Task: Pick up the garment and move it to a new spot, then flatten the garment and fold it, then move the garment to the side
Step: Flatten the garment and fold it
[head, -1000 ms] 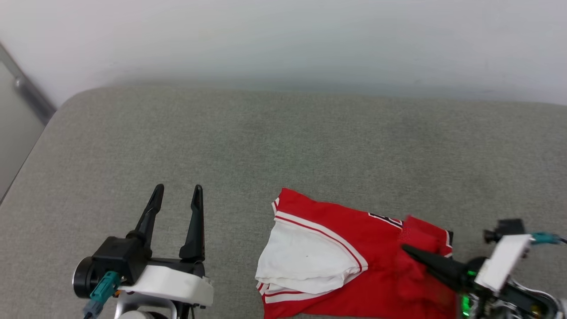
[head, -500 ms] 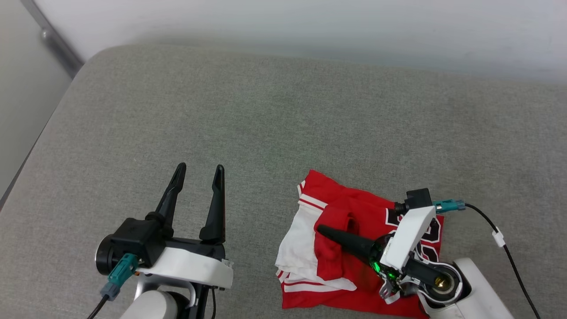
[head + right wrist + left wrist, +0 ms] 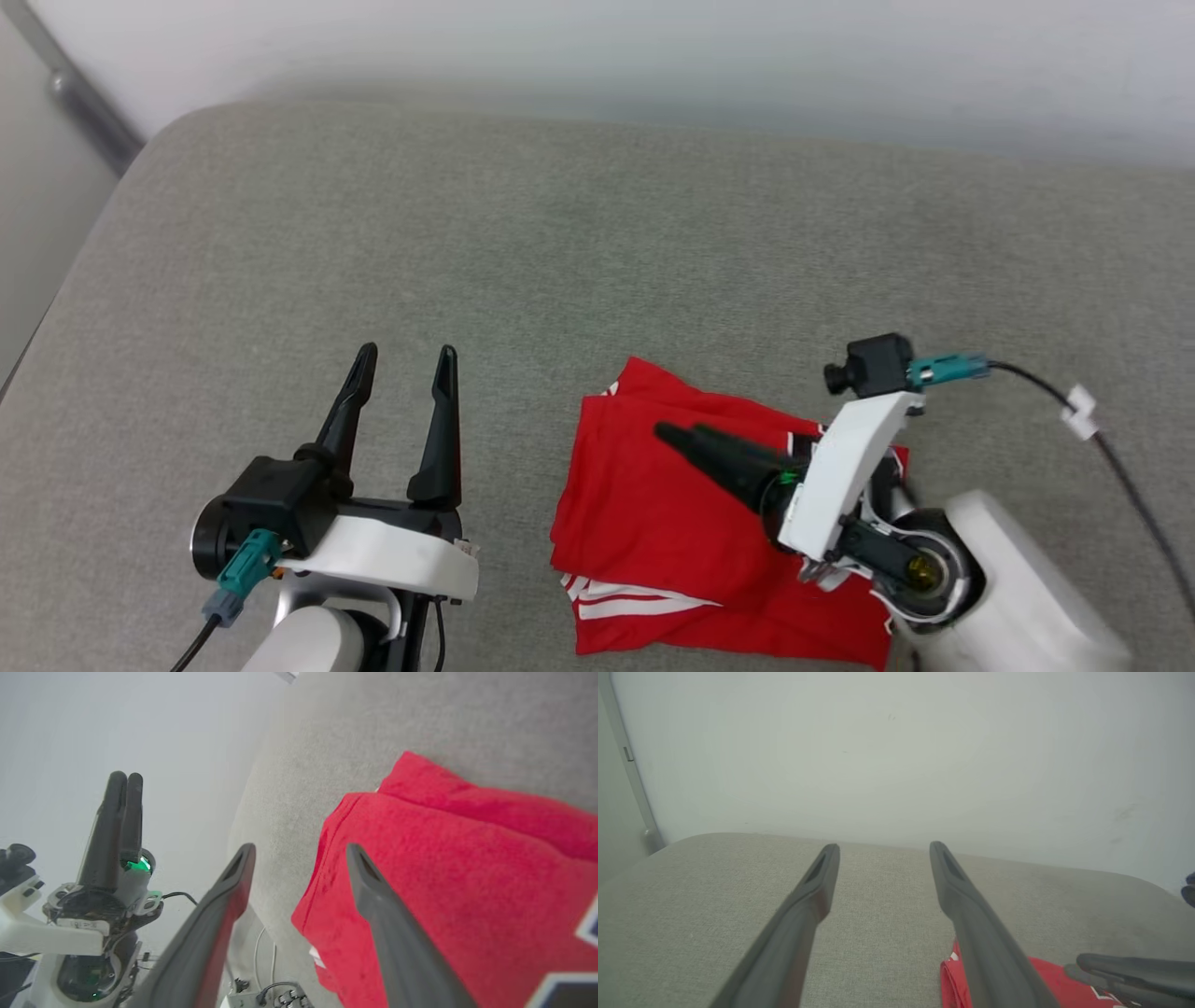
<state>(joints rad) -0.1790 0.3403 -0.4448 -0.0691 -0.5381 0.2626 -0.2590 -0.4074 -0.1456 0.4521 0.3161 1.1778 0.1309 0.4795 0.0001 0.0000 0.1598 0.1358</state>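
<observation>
Red garment (image 3: 653, 523), right hand (image 3: 680, 434) splayed, angled over it, left hand (image 3: 408, 353) aside

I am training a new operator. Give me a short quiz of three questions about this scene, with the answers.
1. True or false: the right gripper grips the jersey.
2. Which colour covers most of the jersey's top face? A) white B) red C) black
3. Fill in: the left gripper, open, is over the bare grey ____, beside the jersey.

Key
1. False: its jaws stand open over the jersey, with nothing between them.
2. B
3. surface
</observation>
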